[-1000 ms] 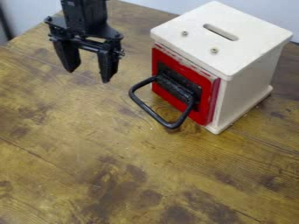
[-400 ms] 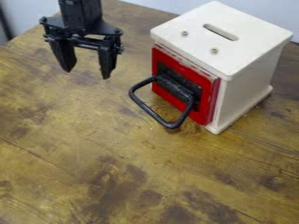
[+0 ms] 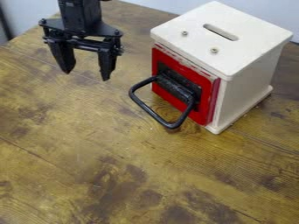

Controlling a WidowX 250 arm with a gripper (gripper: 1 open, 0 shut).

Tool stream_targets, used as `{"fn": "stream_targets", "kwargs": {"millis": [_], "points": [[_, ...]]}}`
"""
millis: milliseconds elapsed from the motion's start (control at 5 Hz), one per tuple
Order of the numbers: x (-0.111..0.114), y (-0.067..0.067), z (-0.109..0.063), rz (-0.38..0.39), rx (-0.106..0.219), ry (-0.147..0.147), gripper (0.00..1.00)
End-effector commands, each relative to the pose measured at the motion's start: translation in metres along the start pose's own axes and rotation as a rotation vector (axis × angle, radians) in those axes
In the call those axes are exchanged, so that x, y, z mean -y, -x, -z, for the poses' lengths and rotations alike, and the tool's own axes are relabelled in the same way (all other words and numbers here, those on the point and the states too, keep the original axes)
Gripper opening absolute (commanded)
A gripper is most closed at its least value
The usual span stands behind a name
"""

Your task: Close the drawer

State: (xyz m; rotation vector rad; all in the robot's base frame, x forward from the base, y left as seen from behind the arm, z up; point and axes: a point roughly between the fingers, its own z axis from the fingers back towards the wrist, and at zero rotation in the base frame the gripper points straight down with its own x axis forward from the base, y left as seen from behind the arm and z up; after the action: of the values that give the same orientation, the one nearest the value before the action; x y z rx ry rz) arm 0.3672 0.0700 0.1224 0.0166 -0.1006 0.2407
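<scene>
Nearest you, bare wooden table [image 3: 105,175] is lying open, giving plenty of room to swing in low. Beyond it the black wire handle [image 3: 158,105] is sticking straight out above the tabletop from the red drawer [image 3: 184,85]. The drawer front is sitting nearly flush in the cream housing [image 3: 233,52] at the right, so it looks closed or close to it. Farther back on the left, your gripper [image 3: 84,66] is hanging with fingers spread and empty, well apart from the handle, near the table's far edge.
</scene>
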Motion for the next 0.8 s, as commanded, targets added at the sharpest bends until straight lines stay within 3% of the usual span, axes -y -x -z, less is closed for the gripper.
{"fn": "stream_targets", "kwargs": {"millis": [0,600], "points": [[0.0043,-0.0029,-0.0271,0.024,0.077,0.009,1.00],[0.0039,-0.0102,-0.0249,-0.227,0.074,-0.014,1.00]]}}
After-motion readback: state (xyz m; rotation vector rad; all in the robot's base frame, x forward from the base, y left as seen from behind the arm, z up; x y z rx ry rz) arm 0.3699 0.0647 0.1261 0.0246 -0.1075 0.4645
